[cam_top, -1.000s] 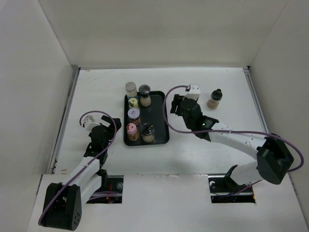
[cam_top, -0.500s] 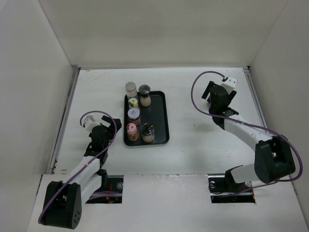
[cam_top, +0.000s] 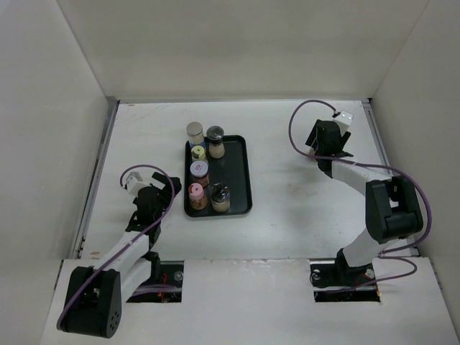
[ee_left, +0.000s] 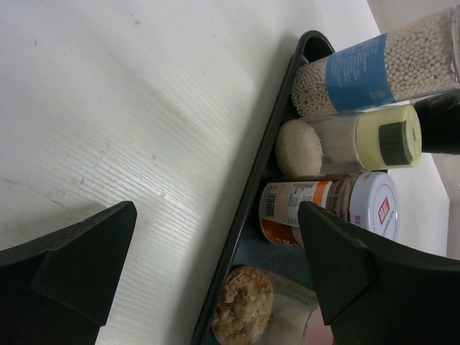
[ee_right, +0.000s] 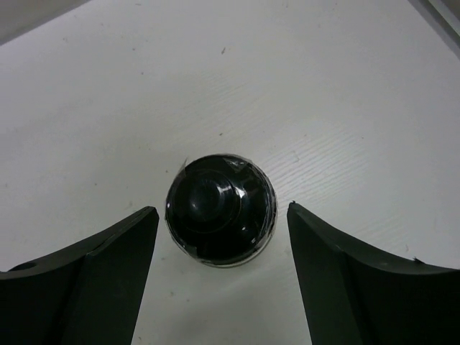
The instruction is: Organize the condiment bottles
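The right tool (ee_right: 219, 215) hung with its two dark fingers (ee_right: 93, 277) spread wide. A small clear jar with a glossy black domed lid (ee_right: 221, 205) stood upright on the white counter (ee_right: 323, 93) between them, with a gap on each side. Only the lid showed from above, so its contents could not be made out. In the overhead view the right tool (cam_top: 327, 140) sat at the upper right of the frame and covered most of that jar.

The left tool (ee_left: 215, 212) was also spread, holding nothing, low over the counter just beside the long rim of the black rectangular tray (ee_left: 266, 180). Seen through it, lying sideways in the frame, were:
- a clear jar of pale beads with a blue label (ee_left: 374, 72), cut off at the right edge
- a yellow-lidded jar (ee_left: 359, 140)
- a jar with a white, red-printed lid (ee_left: 330, 208)
- a jar of brown crumbs (ee_left: 244, 309), cropped by the bottom edge and partly hidden behind a finger

From overhead, the tray (cam_top: 244, 172) lay left of centre. A pale-lidded jar (cam_top: 195, 131) stood at its upper left corner, though whether inside the rim or just outside could not be told.
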